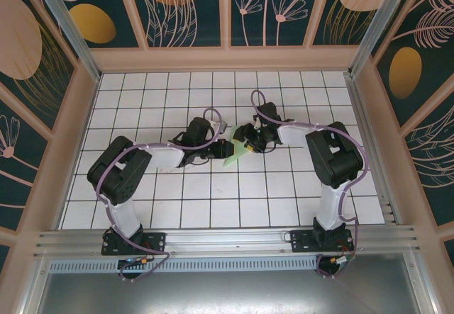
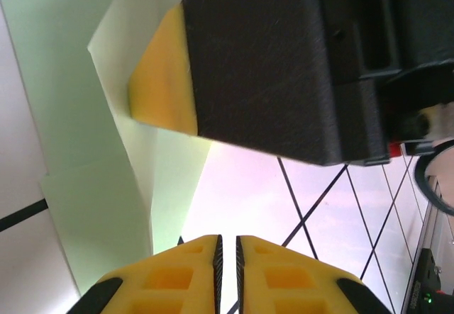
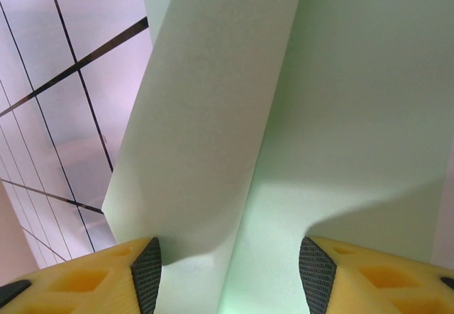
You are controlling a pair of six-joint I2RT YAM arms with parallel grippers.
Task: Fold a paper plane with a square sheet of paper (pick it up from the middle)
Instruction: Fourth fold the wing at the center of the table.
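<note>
Left gripper has its yellow fingers pressed almost together, with nothing visible between them; the sheet of paper sits just beyond, at their 10 o'clock. Right gripper is spread, and a raised flap of the sheet runs between its fingers toward 12 o'clock. Farther out, the partly folded sheet lies mid-table, between both grippers. It looks light, limp and easily creased, so it is probably best pinched gently at a folded edge
</note>
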